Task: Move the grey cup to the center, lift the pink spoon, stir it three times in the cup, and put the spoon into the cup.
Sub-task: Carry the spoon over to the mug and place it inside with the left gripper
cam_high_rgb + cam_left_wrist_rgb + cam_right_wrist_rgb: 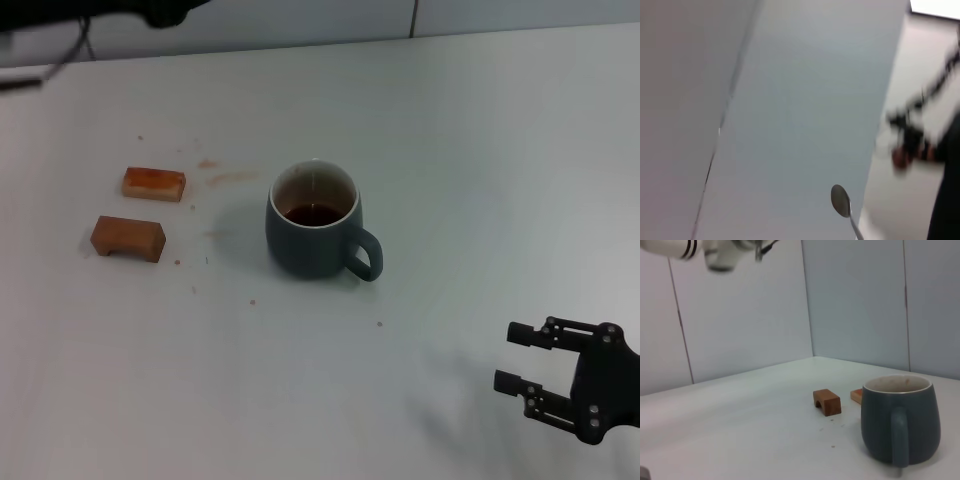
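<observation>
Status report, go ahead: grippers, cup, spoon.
Right gripper open, low beside table edge. Left arm raised, pink spoon with it, grip unseen. Grey cup mid-table, upright. Two wooden blocks clear of it.

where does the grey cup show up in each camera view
Head view: the grey cup stands near the middle of the table, handle toward the right gripper.
Left wrist view: not in it; only a spoon bowl shows.
Right wrist view: the cup is close up, handle facing the camera.
Shared landmark: the wooden blocks beside the cup, in head and right wrist views.
</observation>
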{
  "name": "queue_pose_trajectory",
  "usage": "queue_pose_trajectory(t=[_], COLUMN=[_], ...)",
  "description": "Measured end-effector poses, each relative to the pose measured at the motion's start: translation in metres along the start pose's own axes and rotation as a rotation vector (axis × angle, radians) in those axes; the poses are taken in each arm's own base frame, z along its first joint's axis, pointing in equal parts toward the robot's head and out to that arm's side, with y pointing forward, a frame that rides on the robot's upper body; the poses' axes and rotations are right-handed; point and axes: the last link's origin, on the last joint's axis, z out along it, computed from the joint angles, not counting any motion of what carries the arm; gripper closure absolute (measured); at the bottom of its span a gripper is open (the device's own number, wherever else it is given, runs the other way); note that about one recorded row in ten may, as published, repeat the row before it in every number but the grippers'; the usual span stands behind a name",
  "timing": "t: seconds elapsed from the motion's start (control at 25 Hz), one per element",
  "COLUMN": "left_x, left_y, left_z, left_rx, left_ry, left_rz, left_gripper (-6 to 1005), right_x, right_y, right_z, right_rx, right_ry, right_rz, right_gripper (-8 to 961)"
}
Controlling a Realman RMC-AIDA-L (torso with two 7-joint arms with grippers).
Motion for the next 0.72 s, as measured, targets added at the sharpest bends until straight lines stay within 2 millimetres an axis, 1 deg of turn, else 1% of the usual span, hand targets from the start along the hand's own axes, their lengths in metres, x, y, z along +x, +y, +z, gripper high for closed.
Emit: queue_pose_trajectory(t=[0.04,0.16,0.24,0.32,0.44,0.56,0.6,0.64,0.72], left_x=[0.006,0.034,0.045,0.052,0.053,0.046,0.044,0.044,0.037], left_y=[0.001,0.011,0.020,0.029,0.040,0.047,0.048,0.048,0.051], left_z=[0.002,0.015,0.022,0.028,0.036,0.044,0.046,0.046,0.051], left_rx=[0.001,0.008,0.014,0.034,0.061,0.085,0.089,0.089,0.089], left_ry=[-0.029,-0.192,-0.301,-0.420,-0.583,-0.744,-0.781,-0.781,-0.873], left_rz=[0.034,0.225,0.336,0.426,0.520,0.577,0.587,0.587,0.622], left_gripper=[869,869,869,869,869,869,870,870,870], right_x=[0.000,0.000,0.000,0.000,-0.001,-0.001,-0.001,-0.001,-0.001], right_y=[0.000,0.000,0.000,0.000,-0.001,-0.002,-0.002,-0.002,-0.002], right_z=[0.000,0.000,0.000,0.000,-0.001,-0.002,-0.002,-0.003,-0.003], right_rx=[0.000,0.002,0.005,0.007,0.011,0.013,0.014,0.015,0.016], right_ry=[0.000,0.001,-0.001,-0.005,-0.008,-0.006,-0.005,-0.005,-0.004], right_rz=[0.001,0.002,0.002,0.002,0.000,-0.002,-0.003,-0.003,-0.004], right_gripper=[409,409,409,409,409,409,409,409,410])
